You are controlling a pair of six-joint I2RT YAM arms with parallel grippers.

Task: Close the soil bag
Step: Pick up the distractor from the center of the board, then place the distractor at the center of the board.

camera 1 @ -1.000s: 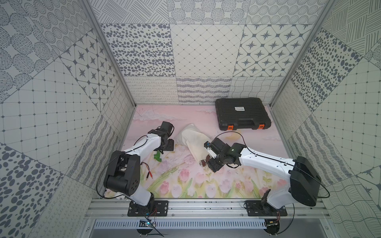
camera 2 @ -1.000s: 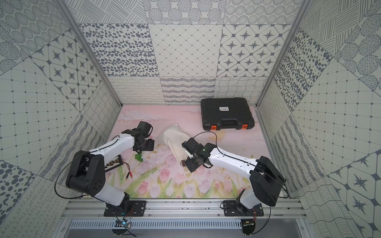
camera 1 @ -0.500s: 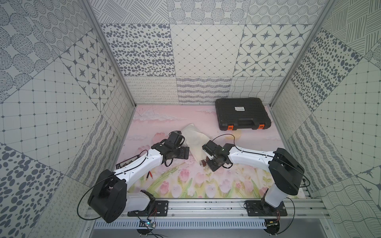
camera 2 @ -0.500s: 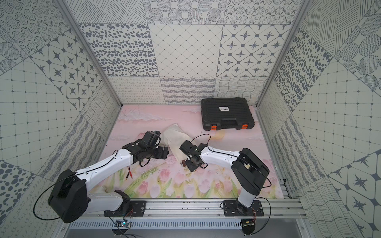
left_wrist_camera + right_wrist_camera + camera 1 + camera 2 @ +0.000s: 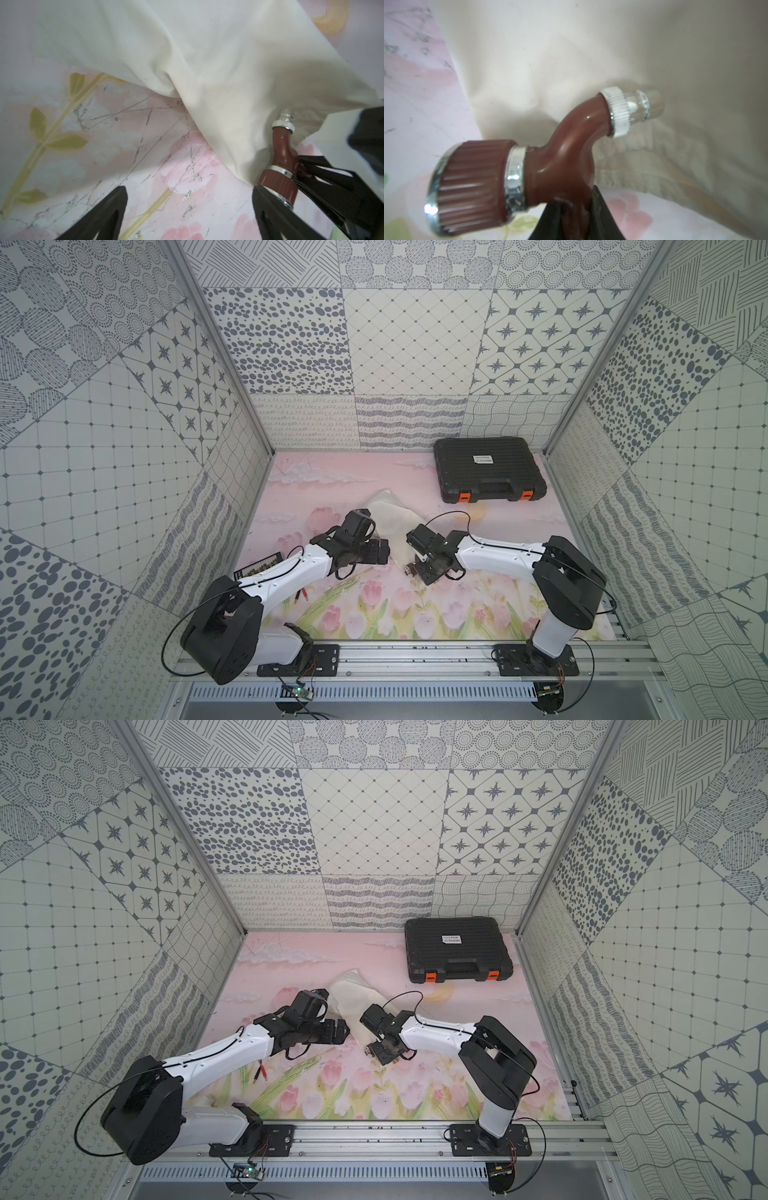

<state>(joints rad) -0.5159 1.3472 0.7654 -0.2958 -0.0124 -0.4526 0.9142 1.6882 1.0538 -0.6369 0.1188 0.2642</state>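
Beside soil bag [image 5: 550,52], brown nozzle [image 5: 562,162]

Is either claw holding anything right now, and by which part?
The right gripper seems to pinch the brown nozzle by the stem opposite its bent neck; the left gripper is open, holding nothing.

No legible text, white label [image 5: 483,459] on black case [image 5: 465,479] (print too small to read)
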